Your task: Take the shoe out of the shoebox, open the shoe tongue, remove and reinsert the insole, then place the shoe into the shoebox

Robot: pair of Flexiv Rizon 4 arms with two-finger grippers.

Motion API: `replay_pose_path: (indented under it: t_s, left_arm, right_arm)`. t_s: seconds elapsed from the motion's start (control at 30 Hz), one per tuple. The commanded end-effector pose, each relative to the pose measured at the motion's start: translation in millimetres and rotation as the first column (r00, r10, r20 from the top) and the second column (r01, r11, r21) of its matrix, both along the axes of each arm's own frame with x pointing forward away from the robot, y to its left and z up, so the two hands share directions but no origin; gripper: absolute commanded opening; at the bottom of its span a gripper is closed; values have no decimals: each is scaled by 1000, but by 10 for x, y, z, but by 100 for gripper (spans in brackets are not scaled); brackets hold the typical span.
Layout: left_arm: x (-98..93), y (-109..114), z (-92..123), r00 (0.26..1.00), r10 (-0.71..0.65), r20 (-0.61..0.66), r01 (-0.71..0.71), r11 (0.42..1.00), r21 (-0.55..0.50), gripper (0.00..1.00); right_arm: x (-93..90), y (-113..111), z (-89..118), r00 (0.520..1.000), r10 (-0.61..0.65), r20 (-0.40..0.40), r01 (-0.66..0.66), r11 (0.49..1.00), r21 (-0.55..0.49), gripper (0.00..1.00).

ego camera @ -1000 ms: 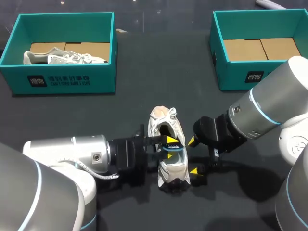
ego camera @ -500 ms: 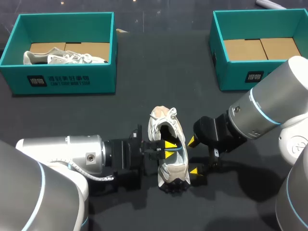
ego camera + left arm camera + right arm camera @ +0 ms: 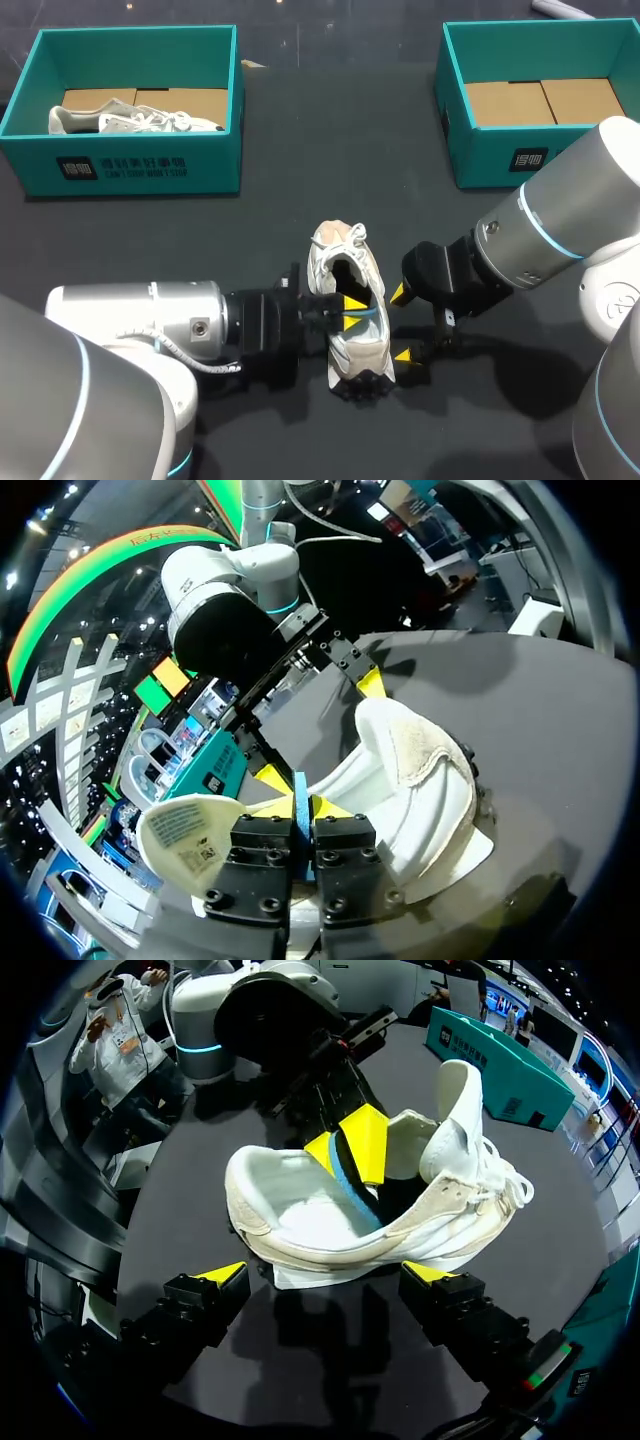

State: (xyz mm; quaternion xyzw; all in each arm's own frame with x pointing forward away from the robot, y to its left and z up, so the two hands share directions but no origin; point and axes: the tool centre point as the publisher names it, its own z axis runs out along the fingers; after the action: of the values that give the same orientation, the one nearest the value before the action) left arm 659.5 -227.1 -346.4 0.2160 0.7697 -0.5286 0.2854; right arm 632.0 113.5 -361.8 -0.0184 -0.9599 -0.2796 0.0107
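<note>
Squarely in the middle of the table (image 3: 250, 230), the shoe (image 3: 358, 352) stands on its sole, long axis running away from me: heel near, laced end far. The right gripper (image 3: 400, 324) sits just beside its right flank, 2 fingers spread apart. The left gripper (image 3: 350, 310) is nearer the work — pinched together on the blue insole (image 3: 352, 1200) edge inside the opening, so I judge the motion goes down and rightward.

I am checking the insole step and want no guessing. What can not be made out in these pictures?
Right wrist view: only an edge of the blue insole shows; the wall of the shoe hides the rest.
Left wrist view: the own body of the left gripper covers the shoe's inside.
Head view: whether the right gripper touches the shoe is too small to tell.
</note>
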Motion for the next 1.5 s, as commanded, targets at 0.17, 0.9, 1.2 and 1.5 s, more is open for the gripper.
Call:
replay_pose_path:
  t_s: [0.17,0.9,1.2,1.5]
  left_arm:
    - [22,-65,3,999,-3,-49,3,1000,4,0]
    - [-225,-28,172,989,-62,-137,66,998,23,0]
    - [-125,-78,-68,994,-33,-105,43,994,96,0]
    - [-164,-50,32,990,-42,-137,52,996,74,8]
  right_arm:
    - [-15,-4,0,1000,-1,2,1,1000,1,100]
    - [-15,-4,0,1000,-1,2,1,1000,1,100]
    - [-15,-4,0,1000,-1,2,1,1000,1,100]
    - [-15,-4,0,1000,-1,2,1,1000,1,100]
